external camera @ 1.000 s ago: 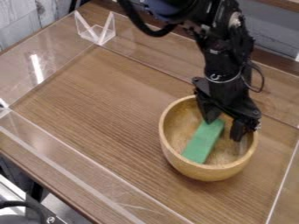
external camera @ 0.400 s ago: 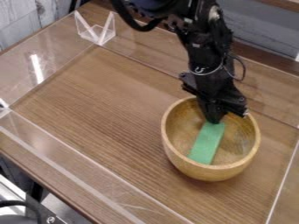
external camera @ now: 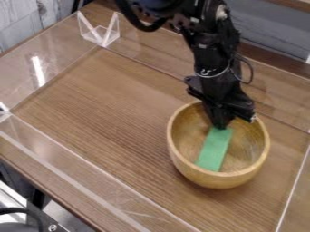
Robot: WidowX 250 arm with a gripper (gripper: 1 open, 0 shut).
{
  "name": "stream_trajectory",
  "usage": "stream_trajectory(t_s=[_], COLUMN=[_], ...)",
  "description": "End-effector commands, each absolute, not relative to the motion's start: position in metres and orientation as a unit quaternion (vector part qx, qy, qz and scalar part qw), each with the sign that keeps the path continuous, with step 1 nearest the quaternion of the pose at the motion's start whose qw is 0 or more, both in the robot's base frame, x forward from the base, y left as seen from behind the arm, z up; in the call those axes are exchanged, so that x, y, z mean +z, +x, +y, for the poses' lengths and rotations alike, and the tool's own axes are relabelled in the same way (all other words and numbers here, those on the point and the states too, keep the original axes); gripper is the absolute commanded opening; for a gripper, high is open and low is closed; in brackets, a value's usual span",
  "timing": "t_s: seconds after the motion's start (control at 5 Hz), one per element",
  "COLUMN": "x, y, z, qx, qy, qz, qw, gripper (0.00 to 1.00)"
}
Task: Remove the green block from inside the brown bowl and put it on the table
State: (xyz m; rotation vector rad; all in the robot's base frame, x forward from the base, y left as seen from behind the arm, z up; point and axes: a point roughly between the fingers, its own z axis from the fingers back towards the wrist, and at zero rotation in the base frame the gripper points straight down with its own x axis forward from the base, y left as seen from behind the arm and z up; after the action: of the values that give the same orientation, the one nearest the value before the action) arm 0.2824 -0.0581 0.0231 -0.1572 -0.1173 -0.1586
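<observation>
Hand (external camera: pixel 227 123): fingers pressed together, pointing steeply down into the bowl, right of centre in the frame; tips at the block's upper end.
Desk (external camera: pixel 109 100): wood-grain top, clear low walls (external camera: pixel 27 86) along its edges.
Arm (external camera: pixel 208 41): black, reaching down from the top edge, where it is cut off.
Brown bowl (external camera: pixel 179 143): wooden, upright on the desk, lower right.
Green block (external camera: pixel 216 152): inside the bowl, slanting up its inner slope.
Just changed: a second ago the fingers stood spread either side of the block; now they are closed.
Meaning: the grasp looks made; lifting out and setting down on the desk remain.
Hidden: the fingers cover the block's top end, so a true pinch cannot be confirmed.
</observation>
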Motion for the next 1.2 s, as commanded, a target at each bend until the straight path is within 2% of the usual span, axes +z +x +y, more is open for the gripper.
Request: stream_trajectory(t_s=[0.0, 0.4, 0.6, 1.0], x=[-0.007, 0.006, 0.040, 0.064], y=[0.223, 0.214, 0.216, 0.222], z=[-0.048, -0.030, -0.018, -0.010], qx=[-0.079, -0.072, -0.056, -0.044], qy=[-0.081, -0.085, -0.091, -0.104], qz=[0.074, 0.085, 0.074, 0.065], qw=[0.991, 0.990, 0.992, 0.991], gripper=[0.00, 0.00, 0.00, 0.00])
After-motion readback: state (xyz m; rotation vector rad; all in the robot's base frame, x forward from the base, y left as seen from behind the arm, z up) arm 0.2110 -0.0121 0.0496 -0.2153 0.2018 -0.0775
